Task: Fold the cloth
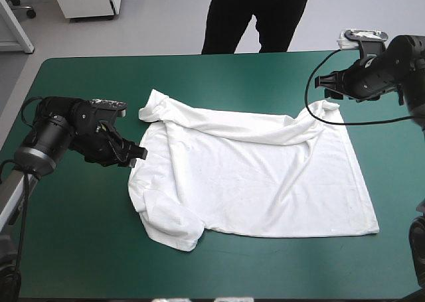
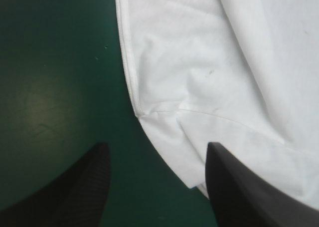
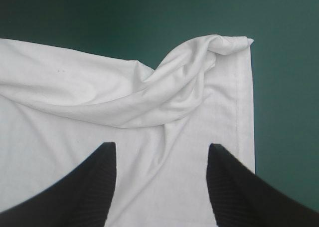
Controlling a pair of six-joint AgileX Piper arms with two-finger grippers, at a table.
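Observation:
The white T-shirt [image 1: 252, 179] lies mostly spread on the teal-green cover, its far edge rolled over and a sleeve bunched at the near left. My left gripper [image 1: 137, 152] is open at the shirt's left edge; in its wrist view the T-shirt [image 2: 214, 72] hem lies between the fingers [image 2: 87, 187]. My right gripper [image 1: 325, 84] is open just beyond the far right corner. In the right wrist view, the T-shirt [image 3: 149, 97] corner is twisted into a fold ahead of the fingers [image 3: 234, 187], which hang over the cloth.
Bare teal-green cover [image 1: 73, 242] surrounds the shirt on all sides, widest at the left and along the front edge. A black cable loops from the right wrist over the far right part of the table.

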